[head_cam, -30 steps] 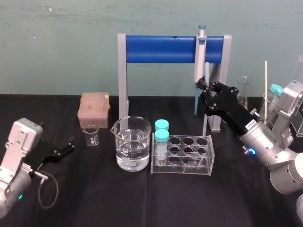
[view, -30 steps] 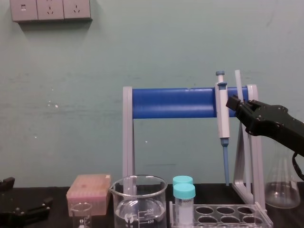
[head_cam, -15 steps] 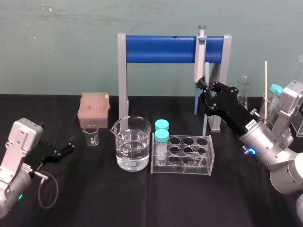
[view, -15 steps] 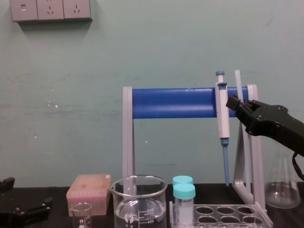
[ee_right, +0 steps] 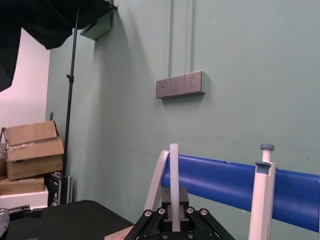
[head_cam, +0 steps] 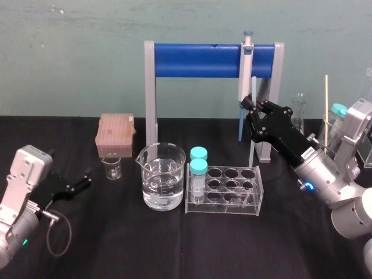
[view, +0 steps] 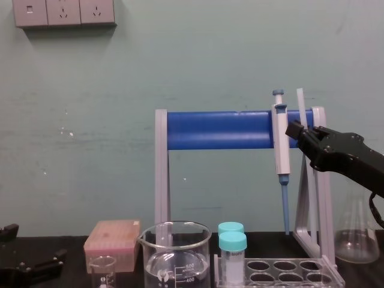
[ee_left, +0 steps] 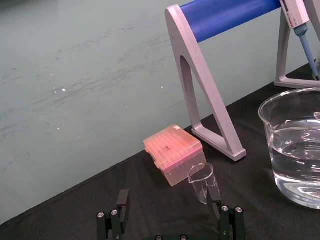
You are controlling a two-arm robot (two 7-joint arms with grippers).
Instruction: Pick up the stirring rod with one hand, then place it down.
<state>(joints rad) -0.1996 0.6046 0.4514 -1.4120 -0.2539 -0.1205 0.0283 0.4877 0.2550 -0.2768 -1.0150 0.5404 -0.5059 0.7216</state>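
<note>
My right pincer (view: 295, 129) is up above the bench (head_cam: 116, 244), clamped on the stirring rod (ee_right: 174, 170). I see the rod standing upright in the jaws, its top poking out above the fingers, just beside the pipette (view: 279, 138) and on that pipette's right. The pipette hangs from the blue bar of the stand (view: 219, 129). My left pincer (head_cam: 87, 177) sits low at the bench's left side, fingers apart and gripping nothing, with the small beaker (head_cam: 112, 168) near it
</note>
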